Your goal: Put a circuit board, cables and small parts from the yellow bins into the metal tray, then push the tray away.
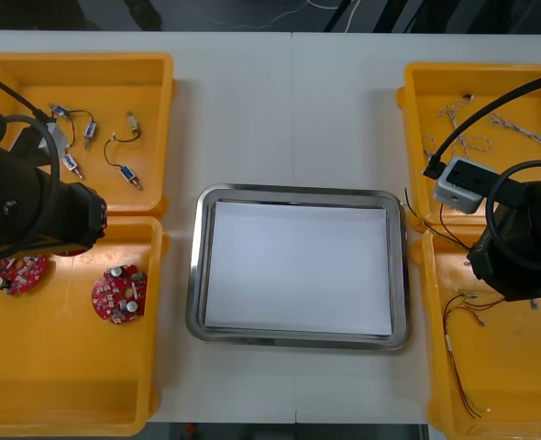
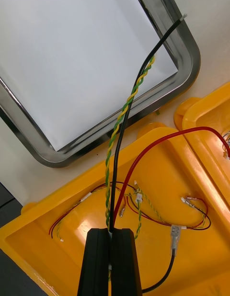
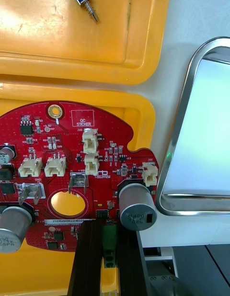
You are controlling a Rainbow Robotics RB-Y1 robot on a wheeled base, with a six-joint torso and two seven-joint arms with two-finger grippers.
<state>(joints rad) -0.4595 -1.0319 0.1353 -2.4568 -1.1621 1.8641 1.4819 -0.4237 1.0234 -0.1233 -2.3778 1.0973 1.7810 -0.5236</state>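
My left gripper (image 3: 109, 248) is shut on the edge of a round red circuit board (image 3: 72, 166), gripping its green connector. It holds the board above the near left yellow bin (image 3: 143, 114), close to the metal tray (image 3: 175, 147). My right gripper (image 2: 113, 243) is shut on a bundle of cables over the near right bin (image 2: 191, 257). From its fingers rise a black cable (image 2: 136, 90) and a twisted yellow and green cable, reaching towards the tray's corner (image 2: 189, 51), and a red cable, bending towards the far right bin. The tray (image 1: 298, 192) is white inside with nothing in it.
Two more circuit boards (image 1: 119, 294) (image 1: 18, 273) lie in the near left bin. The far left bin (image 1: 151, 69) holds several small metal parts (image 1: 124, 172). Twisted cables (image 1: 518, 128) lie in the far right bin; red and yellow cables (image 1: 463, 321) lie in the near right bin.
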